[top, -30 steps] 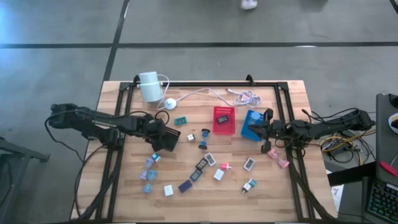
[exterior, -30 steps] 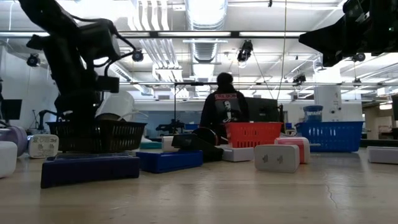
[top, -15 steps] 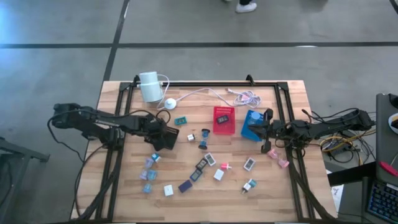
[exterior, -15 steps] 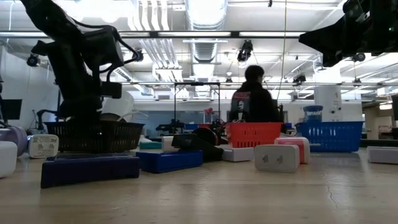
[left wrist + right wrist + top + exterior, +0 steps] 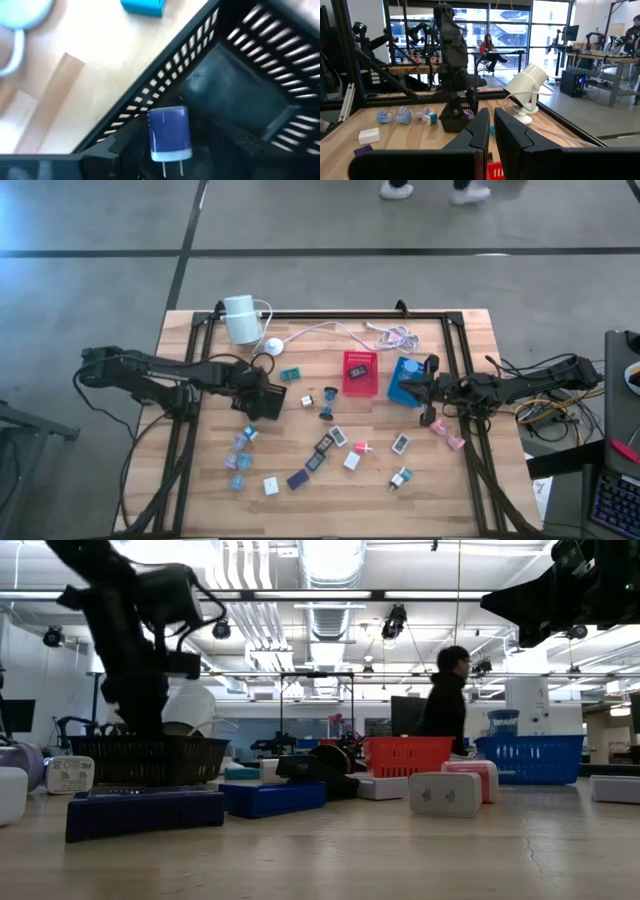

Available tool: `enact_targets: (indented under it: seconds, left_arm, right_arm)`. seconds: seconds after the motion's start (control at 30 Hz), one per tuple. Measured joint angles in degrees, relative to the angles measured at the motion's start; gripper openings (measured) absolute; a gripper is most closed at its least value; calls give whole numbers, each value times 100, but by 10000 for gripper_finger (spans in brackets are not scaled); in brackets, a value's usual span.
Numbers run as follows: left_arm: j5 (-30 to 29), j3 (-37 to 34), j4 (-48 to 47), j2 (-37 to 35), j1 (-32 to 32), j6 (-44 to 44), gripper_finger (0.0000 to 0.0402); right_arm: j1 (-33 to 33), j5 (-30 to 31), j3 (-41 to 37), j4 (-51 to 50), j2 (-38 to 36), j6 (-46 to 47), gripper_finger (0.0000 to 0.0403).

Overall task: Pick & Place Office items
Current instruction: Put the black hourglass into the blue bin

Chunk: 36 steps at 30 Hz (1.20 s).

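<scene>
Seen from above, the left gripper (image 5: 262,395) hangs over the black tray (image 5: 150,758), which sits on the left-arm side of the red tray (image 5: 360,387), a short way off. Its wrist camera looks down into the slatted black tray, where a blue plug (image 5: 169,134) with two prongs shows against the dark floor. The fingers are apart, not clamped on that plug. The right gripper (image 5: 432,385) waits on the other side of the red tray, over the blue tray (image 5: 403,385), its two fingers (image 5: 510,132) drawn together on nothing. One black item (image 5: 358,365) lies inside the red tray. Most of the office items (image 5: 330,442) lie loose on the wood on the near side of the red tray, in white, teal, purple and black. A teal piece (image 5: 290,374) sits between the red tray and the black one, and two pink pieces (image 5: 447,435) lie beneath the right arm. A white cylinder (image 5: 240,318) with its cable (image 5: 330,330) stands beyond the black tray, farther from the red tray. Past the table, in the room behind the red tray, a person (image 5: 445,705) stands side-on
</scene>
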Motion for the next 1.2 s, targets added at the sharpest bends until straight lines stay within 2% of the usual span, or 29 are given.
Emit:
enact_targets:
  seconds: [0.17, 0.27, 0.4, 0.5, 0.6, 0.67, 0.77, 0.97, 1.1, 1.2]
  left_arm:
    - [-2, 499, -567, -327, -1, 292, 205]
    - [22, 739, -352, -652, -41, 1019, 203]
    - [178, 837, 874, -1260, -94, 1859, 197]
    - [834, 722, 2253, -1761, -92, 2502, 188]
    - [1684, 359, 3614, -2177, -94, 3365, 166]
    - [1980, -2, 4424, -2367, -76, 3666, 145]
    - [2035, -513, 5416, -2465, 74, 3672, 102]
    - [2092, -1636, 6261, -2326, 565, 3414, 10]
    - [2148, -2294, 7173, -2256, 933, 3115, 10]
    - [2371, -2586, 7314, -2322, 1130, 3088, 8]
  right_arm:
    - [0, 0, 0, 1, -1, -12, 22]
    - [0, 0, 0, 2, -1, -14, 22]
    - [0, 1, 0, 3, -1, -10, 22]
    - [0, 1, 1, 53, 1, -14, 22]
    - [0, 2, 2, 153, -1, -12, 22]
    - [0, 2, 2, 158, -1, -7, 22]
    - [0, 2, 2, 156, 1, -14, 22]
    - [-2, 2, 2, 141, -1, -127, 22]
    - [-4, 2, 2, 132, 0, -147, 22]
    - [-4, 5, 2, 136, 1, -196, 22]
